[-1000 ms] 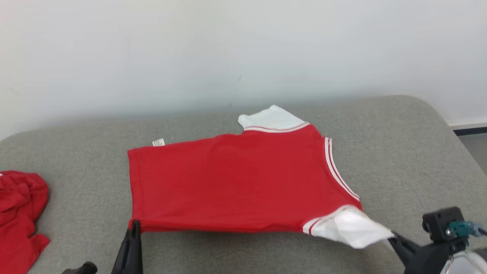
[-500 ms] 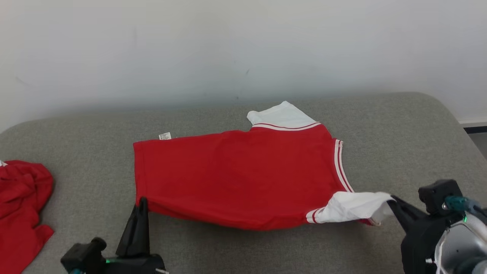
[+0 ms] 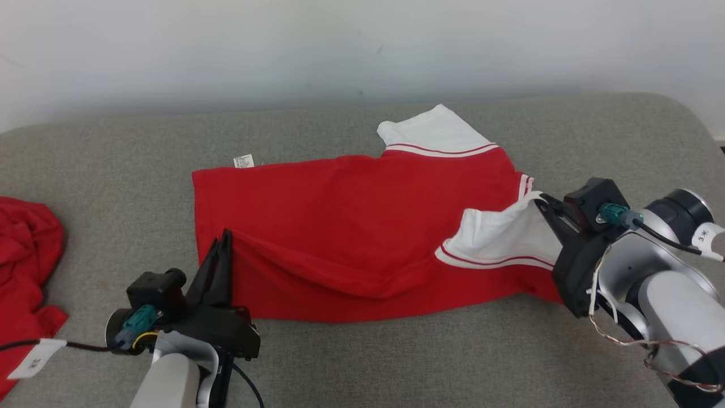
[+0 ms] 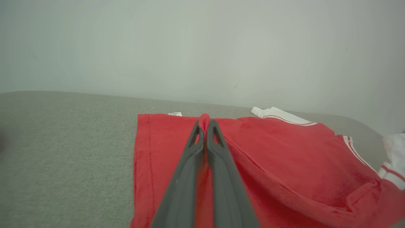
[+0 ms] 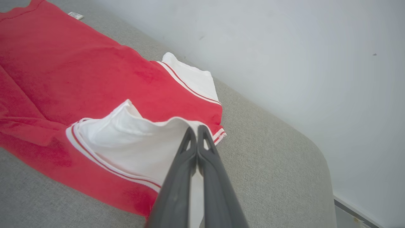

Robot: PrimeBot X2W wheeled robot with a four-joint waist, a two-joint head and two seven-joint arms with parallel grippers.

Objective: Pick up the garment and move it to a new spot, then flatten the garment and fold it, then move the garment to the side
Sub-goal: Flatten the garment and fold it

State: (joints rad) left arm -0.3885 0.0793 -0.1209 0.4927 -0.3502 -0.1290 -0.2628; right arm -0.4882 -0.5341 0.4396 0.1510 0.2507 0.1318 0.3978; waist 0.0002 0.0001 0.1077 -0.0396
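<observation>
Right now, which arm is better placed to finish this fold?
Probably the right: the right gripper pinches the white sleeve already over the shirt; the left gripper holds the near hem.

Silver-grey arms [image 3: 668, 294] carry black wrist housings [image 3: 578, 272], teal connectors [image 3: 612, 214], black cables [image 3: 662, 241] with white tags [image 3: 708, 235], and long dark jaws.

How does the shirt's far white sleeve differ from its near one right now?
The far sleeve lies flat on the grey surface, spread open; the near sleeve is lifted and bunched, pinched in the shut right gripper. The far sleeve sticks out beyond the red body; the near sleeve is drawn over the red body. Both are white with red-striped trim at the seam.
</observation>
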